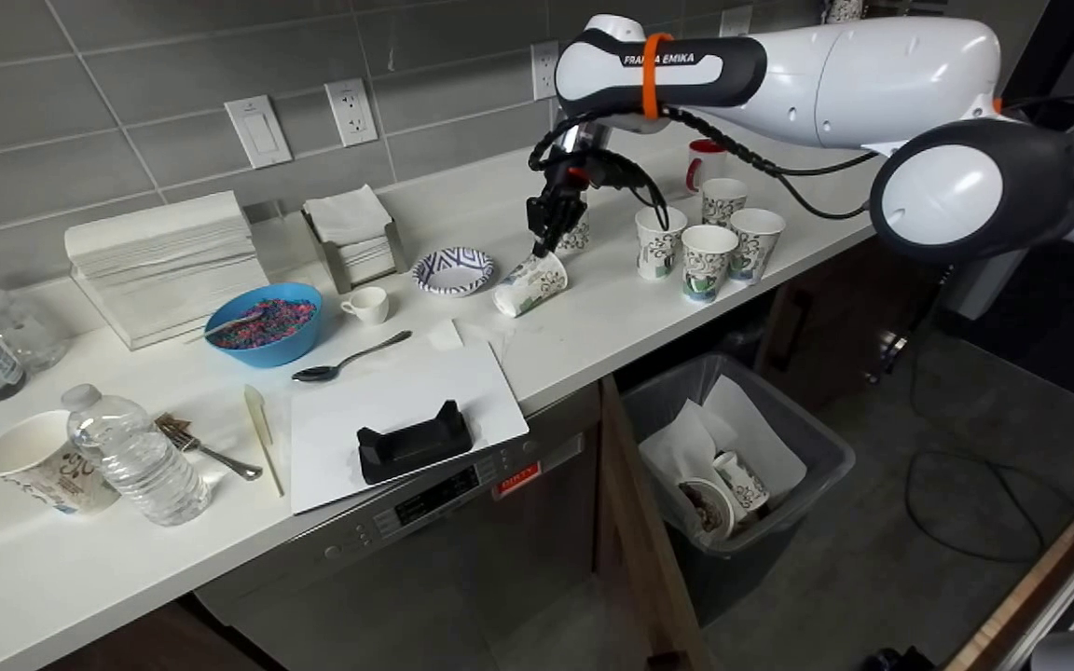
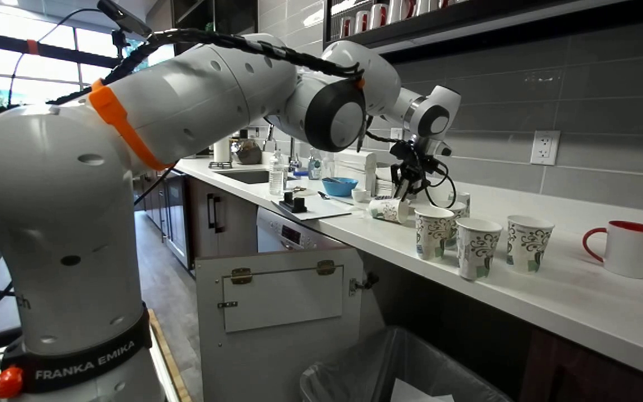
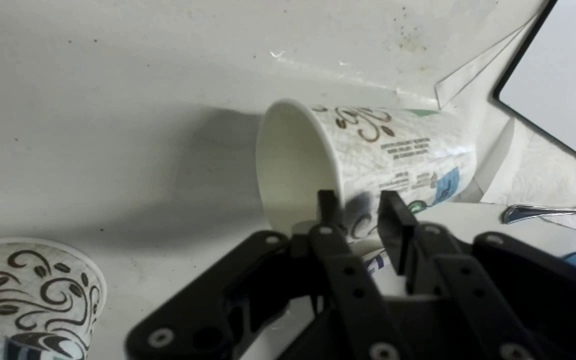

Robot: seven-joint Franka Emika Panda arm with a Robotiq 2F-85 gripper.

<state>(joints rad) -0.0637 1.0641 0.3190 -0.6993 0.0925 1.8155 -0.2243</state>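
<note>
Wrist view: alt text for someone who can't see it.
A partly open pincer is at the rim of a patterned paper cup lying sideways on a white counter. Another patterned cup shows lower left, a spoon at right.

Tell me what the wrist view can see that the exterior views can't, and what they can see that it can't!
Only the wrist view: lines of small print on the lying paper cup, and a clear gap in the open gripper.

Only the exterior views: the red-and-white mug, the clear bottle and the lined bin.

Both kinds: the lying paper cup, the gripper, the white board and the spoon, though the wrist view catches just part of the last two.
</note>
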